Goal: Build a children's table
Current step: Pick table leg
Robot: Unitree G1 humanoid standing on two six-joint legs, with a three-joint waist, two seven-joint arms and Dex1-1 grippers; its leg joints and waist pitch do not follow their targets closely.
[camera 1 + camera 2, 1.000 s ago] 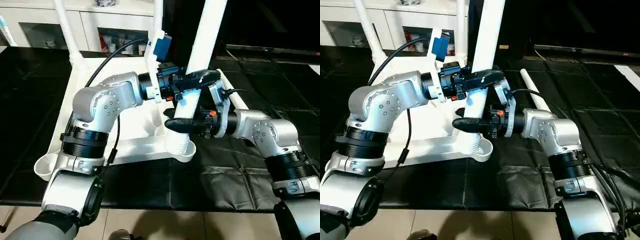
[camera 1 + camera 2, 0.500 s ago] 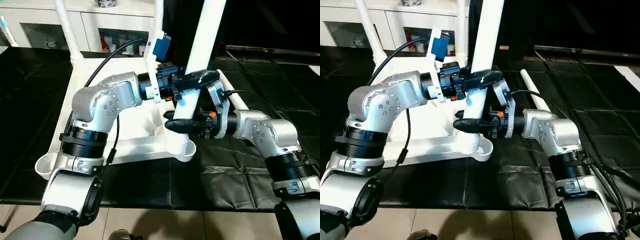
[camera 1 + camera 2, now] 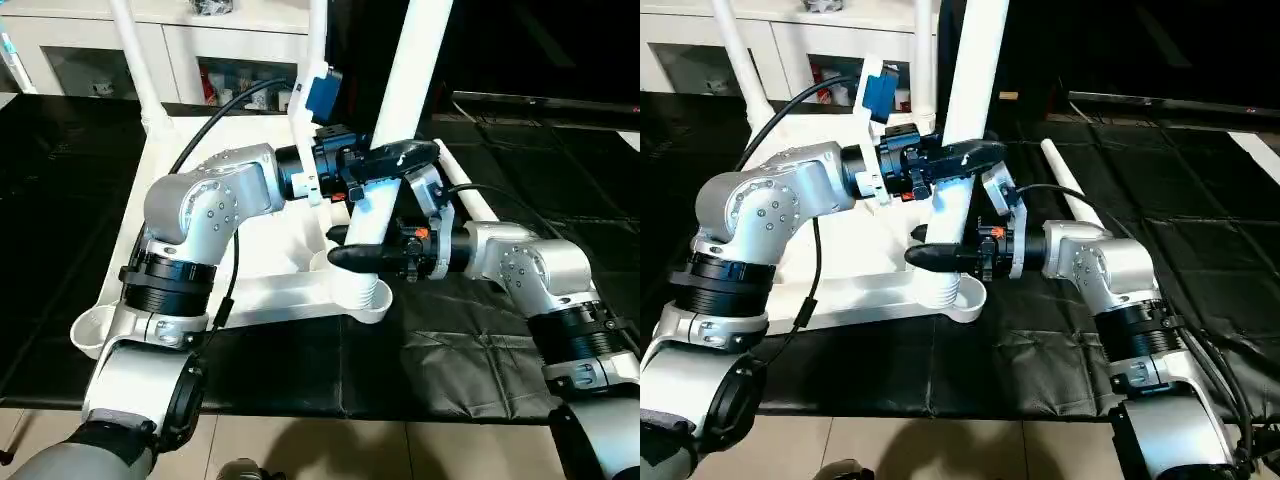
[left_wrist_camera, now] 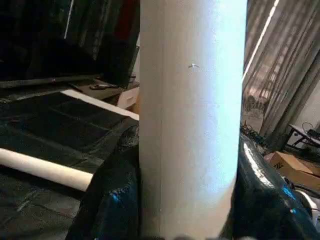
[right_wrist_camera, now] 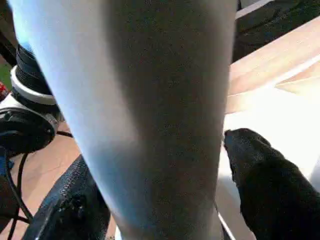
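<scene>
The children's table [image 3: 270, 245] lies upside down on a black mat, ribbed underside up. A white leg [image 3: 405, 90] rises from the near right corner socket [image 3: 365, 297]. My left gripper [image 3: 388, 160] is shut on this leg above the socket; in the left wrist view the leg [image 4: 192, 125] sits pressed between both black fingers [image 4: 110, 200]. Lower down, my right gripper [image 3: 352, 250] straddles the same leg just above the socket, open, with one finger [image 5: 270, 195] a little off the leg [image 5: 150, 110].
Two more legs [image 3: 135, 60] [image 3: 318, 40] stand up at the far corners. A loose leg [image 3: 1065, 180] lies on the mat to the right. The near left corner socket [image 3: 95, 332] holds nothing. A white glass-door cabinet [image 3: 90, 60] stands behind.
My right gripper has turned at the wrist and dropped slightly along the leg, its near finger now lower and thinner in view. My left gripper and the leg stay put.
</scene>
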